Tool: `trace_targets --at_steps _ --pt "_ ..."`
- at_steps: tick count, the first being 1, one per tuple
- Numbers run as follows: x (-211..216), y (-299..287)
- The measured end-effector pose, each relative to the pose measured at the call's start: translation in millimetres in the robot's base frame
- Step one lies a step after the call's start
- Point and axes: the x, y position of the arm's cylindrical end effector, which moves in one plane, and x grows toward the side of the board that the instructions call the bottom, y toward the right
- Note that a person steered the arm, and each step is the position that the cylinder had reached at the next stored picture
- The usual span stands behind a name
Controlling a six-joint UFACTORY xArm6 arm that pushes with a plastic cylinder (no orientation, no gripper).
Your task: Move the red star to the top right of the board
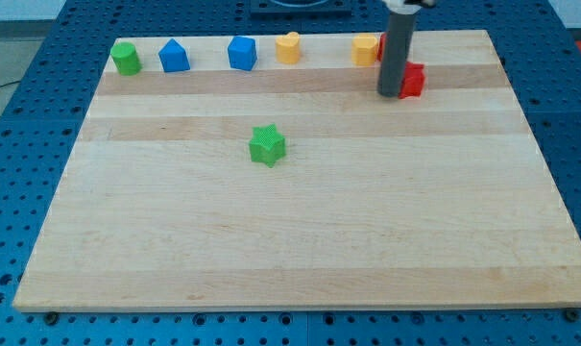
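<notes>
**Red star at one o'clock on the board, tip pressed against its left side**

Seen near the far right of the wooden board: the red star, glossy plastic, blocky and chunky, its left part hidden behind the rod, so the points of the shape only partly made out. Sits toward one o'clock from the board's centre, close to the top edge but short of the corner itself.

Standing at nine o'clock of the red star, touching or just beside it: my tip, the lower end of a straight, dark grey, matte cylinder. No jaws on this end effector, so nothing to spread, close or clamp; just a plain rod end resting at board height.

Glimpsed behind the rod at about twelve o'clock of the tip: a sliver of another red block, shape impossible to tell. Just beside it at nine o'clock: a yellow block, rounded-looking.

Lined along the top edge, toward ten and eleven o'clock: a green cylinder, a blue triangular block, a blue cube-like block, a yellow heart-like block.

Alone near the centre: a green star, ridged sides.

Board of pale planks with visible grain, lying on a blue perforated desk.
</notes>
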Motion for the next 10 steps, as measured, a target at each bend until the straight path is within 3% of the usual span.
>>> trace_targets --at_steps 2,5,7,10 --pt "14.1 30.0" --pt "-36.9 42.3" --pt "1.8 42.6" --pt "-36.2 69.5"
